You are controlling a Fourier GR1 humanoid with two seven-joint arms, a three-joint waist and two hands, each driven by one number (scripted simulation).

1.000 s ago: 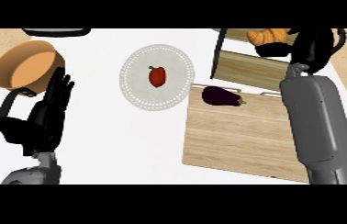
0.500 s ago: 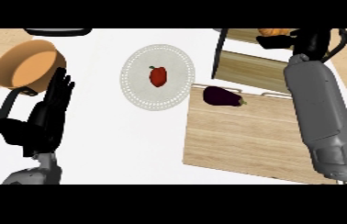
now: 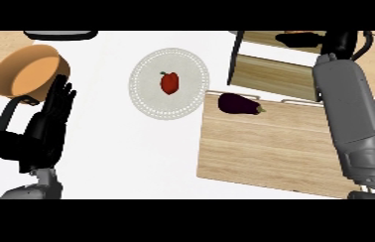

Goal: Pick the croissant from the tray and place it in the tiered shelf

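- My right hand (image 3: pixel 345 41) is far right at the shelf (image 3: pixel 273 70); gripping or not, I cannot tell.
- Croissant (image 3: pixel 296 37) shows dimly at the shelf's far edge, just beside that hand.
- My left hand (image 3: pixel 45 124) rests open, near left.
- Risk: set too near the edge, it may tip off.

Left of tray (image 3: pixel 264 149), plate (image 3: pixel 150 101) with pepper (image 3: pixel 169 82); on tray, eggplant (image 3: pixel 239 103); shelf (image 3: pixel 275 73) behind.

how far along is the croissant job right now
Done: the light wooden tray holds only a dark purple eggplant, so the pick looks finished. In hand: the brown croissant shows high in the wooden tiered shelf, beside the right robot hand. Left: release, which I cannot confirm, and pulling the arm back.
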